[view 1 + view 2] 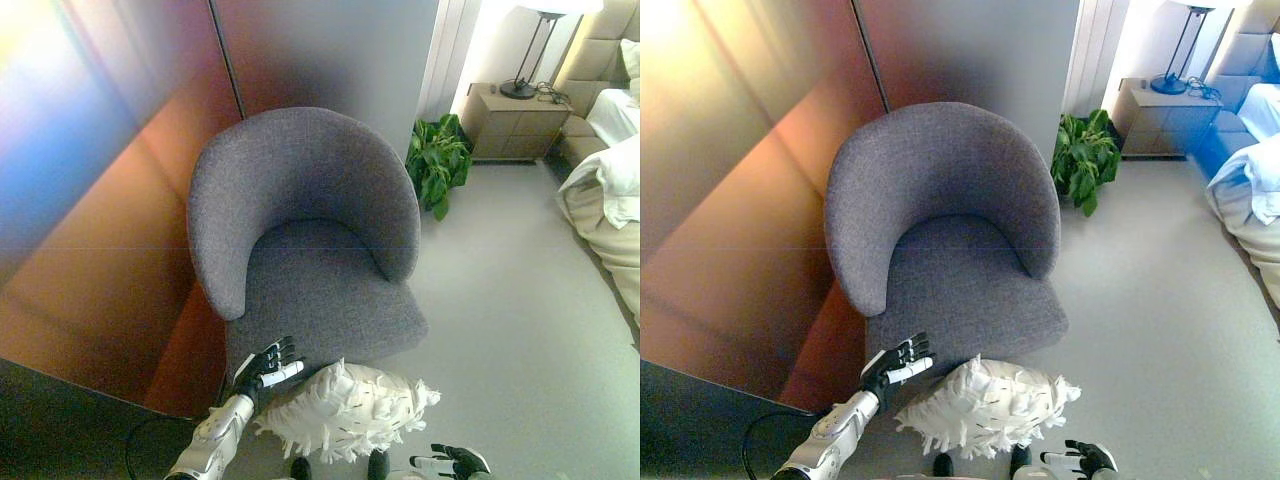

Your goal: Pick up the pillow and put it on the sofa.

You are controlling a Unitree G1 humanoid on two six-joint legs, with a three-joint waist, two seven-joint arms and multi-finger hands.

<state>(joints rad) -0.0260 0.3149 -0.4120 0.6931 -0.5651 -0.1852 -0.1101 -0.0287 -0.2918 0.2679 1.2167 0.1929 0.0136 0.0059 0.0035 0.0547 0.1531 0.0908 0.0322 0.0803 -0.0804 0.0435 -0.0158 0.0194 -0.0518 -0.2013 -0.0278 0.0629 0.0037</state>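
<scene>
A white shaggy pillow [345,410] lies on the floor just in front of the grey armchair [305,240], its far edge close to the front of the seat. My left hand [265,367] is open, fingers straight, just left of the pillow and at the seat's front edge. My right hand [455,462] shows at the bottom edge, right of and below the pillow, fingers relaxed and apart from it. The pillow also shows in the right eye view [985,408].
A glossy copper-coloured wall [100,200] runs along the left, close to the chair. A green plant [438,160] stands behind the chair on the right. A nightstand [512,122] with a lamp and a bed [610,190] are at the far right.
</scene>
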